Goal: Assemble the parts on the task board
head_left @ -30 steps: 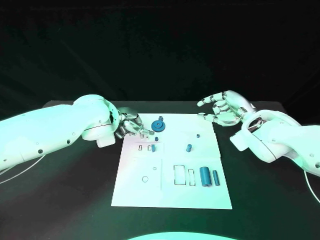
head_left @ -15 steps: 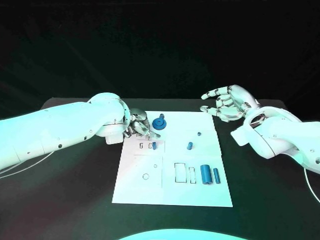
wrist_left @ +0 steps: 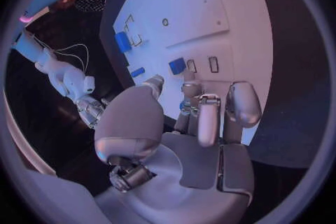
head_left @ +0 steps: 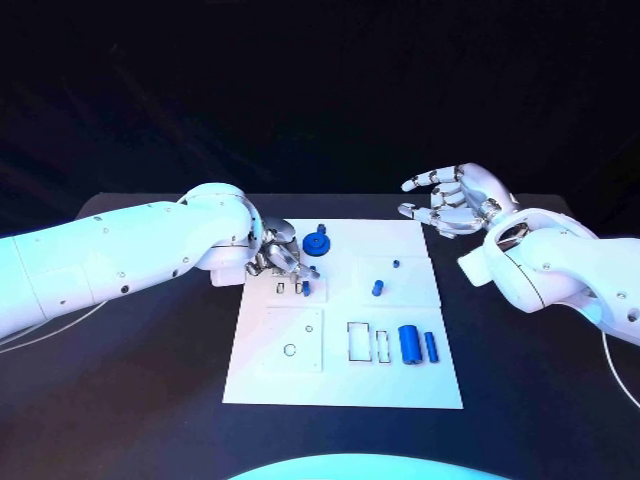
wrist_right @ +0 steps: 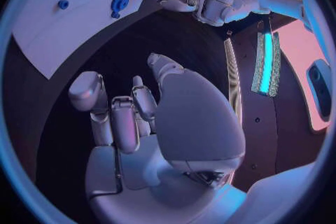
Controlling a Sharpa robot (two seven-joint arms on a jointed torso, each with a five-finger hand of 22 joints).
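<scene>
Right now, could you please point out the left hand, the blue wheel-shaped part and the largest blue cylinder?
left hand (head_left: 281, 252): head view, middle of the hand.
blue wheel-shaped part (head_left: 316, 243): head view, its round face.
largest blue cylinder (head_left: 410, 345): head view, mid-body.

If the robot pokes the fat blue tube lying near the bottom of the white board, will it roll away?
Probably. The fat blue tube looks round and lies on its side, so it may roll sideways. It looks stiff.

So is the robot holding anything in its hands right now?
The right hand is open and holds nothing. The left hand hangs over the task board; whether it grips anything cannot be told.
</scene>
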